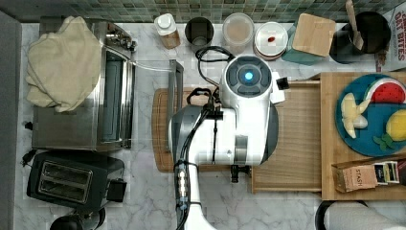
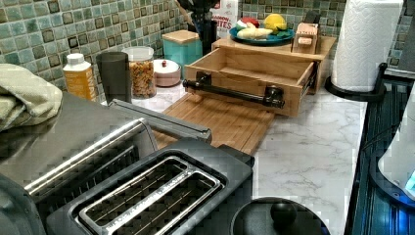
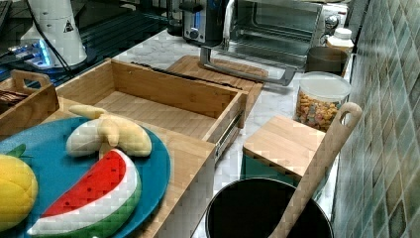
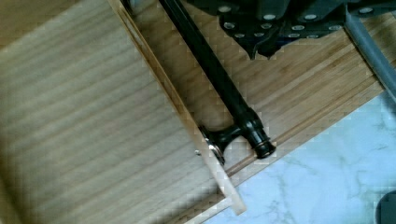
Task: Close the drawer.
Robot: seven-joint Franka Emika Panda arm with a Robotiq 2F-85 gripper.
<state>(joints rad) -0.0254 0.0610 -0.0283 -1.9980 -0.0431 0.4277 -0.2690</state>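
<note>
- Gripper [image 4: 275, 35]: your wrist view places it just above the black bar handle [image 4: 219, 88]; it is closed, not gripping the handle.
- Drawer [image 2: 254, 73]: it stands pulled well out of its bamboo cabinet [image 2: 320, 49], its front hanging over the cutting board [image 2: 220, 122] on the counter [image 2: 313, 156].
- Progress: you have the whole closing push left, judging by the exposed drawer floor.
- Contents: the drawer appears empty; a blue plate [image 3: 59, 168] of toy fruit sits on the cabinet top, and the clear jar [image 3: 319, 101] holds cereal-like pieces.
</note>
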